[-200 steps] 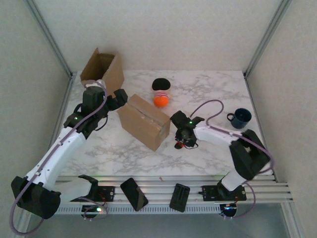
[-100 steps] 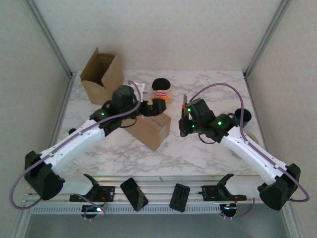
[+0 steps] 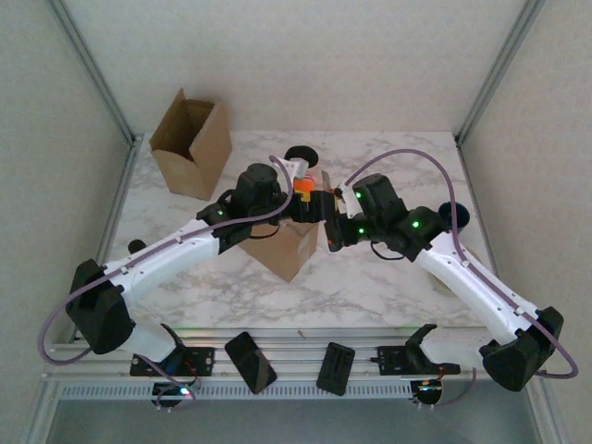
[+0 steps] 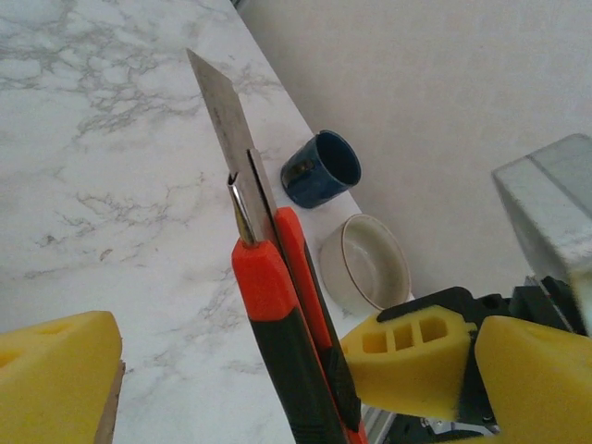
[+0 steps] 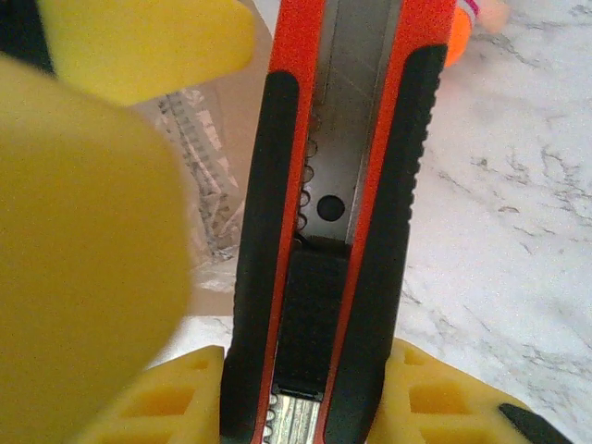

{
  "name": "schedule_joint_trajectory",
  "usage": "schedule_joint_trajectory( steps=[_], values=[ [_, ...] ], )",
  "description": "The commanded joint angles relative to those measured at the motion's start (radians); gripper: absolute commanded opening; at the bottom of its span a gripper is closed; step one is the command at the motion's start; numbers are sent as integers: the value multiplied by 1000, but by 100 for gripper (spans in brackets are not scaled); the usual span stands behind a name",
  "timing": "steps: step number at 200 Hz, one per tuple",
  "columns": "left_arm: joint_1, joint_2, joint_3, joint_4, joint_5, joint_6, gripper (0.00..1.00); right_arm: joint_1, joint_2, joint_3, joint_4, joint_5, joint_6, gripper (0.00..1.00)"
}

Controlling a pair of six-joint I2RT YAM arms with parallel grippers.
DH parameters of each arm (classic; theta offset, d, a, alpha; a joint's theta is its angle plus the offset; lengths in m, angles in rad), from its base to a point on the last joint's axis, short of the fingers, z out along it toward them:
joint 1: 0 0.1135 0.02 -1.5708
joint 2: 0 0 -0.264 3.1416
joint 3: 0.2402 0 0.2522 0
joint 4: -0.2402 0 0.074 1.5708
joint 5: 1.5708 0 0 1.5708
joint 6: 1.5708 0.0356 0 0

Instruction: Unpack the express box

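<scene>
Above the middle of the desk point(image 3: 370, 287), my two claws hang close together over the express box point(image 3: 282, 250). My right claw point(image 3: 335, 227) is clamped on the handle of the utility knife point(image 5: 338, 185), with the blade out and pointing away from the box, toward 12 o'clock in the overhead view. My left claw point(image 3: 310, 203) stands wide, a yellow finger point(image 4: 55, 370) on either side of the knife, not closed on it. The box looks closed and taped. It lies on the desk at about 8 o'clock from my right claw, its long axis running from 10 to 4 o'clock. I judge the blade must tip down toward 8 o'clock to reach the tape, and my right arm, which has the tool, is the one to do it.
</scene>
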Motion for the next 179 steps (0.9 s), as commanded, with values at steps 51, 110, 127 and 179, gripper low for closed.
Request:
schedule_joint_trajectory(
  steps=[51, 110, 127, 179],
  values=[
    [-18, 42, 28, 64, -56, -15, 83, 21, -56, -9, 112, -232, -84, 27],
    [-17, 42, 43, 71, -70, -12, 36, 20, -59, -14, 113, -252, -88, 27],
    [-17, 38, 45, 68, -72, -12, 24, 20, -57, -17, 117, -252, -86, 27],
    [-16, 1, 25, 81, -95, -22, 0, 14, -65, -21, 139, -249, -74, 44]
  ],
)
